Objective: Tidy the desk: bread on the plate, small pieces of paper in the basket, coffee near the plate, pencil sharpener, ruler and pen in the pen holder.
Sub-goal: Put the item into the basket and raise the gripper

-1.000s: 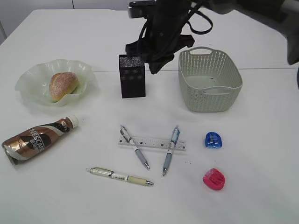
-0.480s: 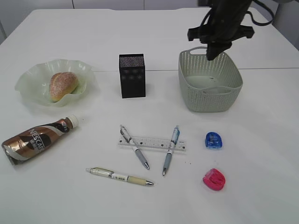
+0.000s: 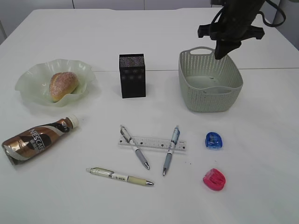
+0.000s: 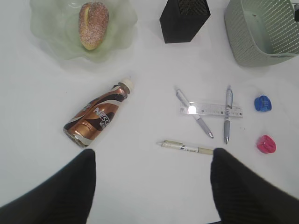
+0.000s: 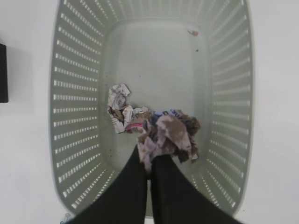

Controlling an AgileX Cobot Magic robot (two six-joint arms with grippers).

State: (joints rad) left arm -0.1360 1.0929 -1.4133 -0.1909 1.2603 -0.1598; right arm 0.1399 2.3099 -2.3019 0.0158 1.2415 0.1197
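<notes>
My right gripper [image 5: 149, 161] hangs over the grey-green basket [image 3: 205, 100], shut on a crumpled piece of paper [image 5: 169, 134]. A second paper ball [image 5: 119, 105] lies on the basket floor. The bread [image 3: 63, 85] sits in the pale green plate [image 3: 30, 88]. Below it the coffee bottle [image 3: 37, 140] lies on its side. The black pen holder [image 3: 132, 75] stands mid-desk. Two pens [image 3: 134, 146] cross the clear ruler [image 3: 152, 143]; a third pen [image 3: 120, 176] lies nearer. My left gripper [image 4: 153, 154] is open, high above the desk, holding nothing.
A blue pencil sharpener [image 3: 213, 140] and a pink one [image 3: 214, 179] lie on the white desk [image 3: 261, 154] in front of the basket. In the exterior view the right arm [image 3: 231, 23] reaches in from the top right.
The right arm has swung rightward from above the pen holder to above the basket's far side. Everything on the desk has stayed put.
</notes>
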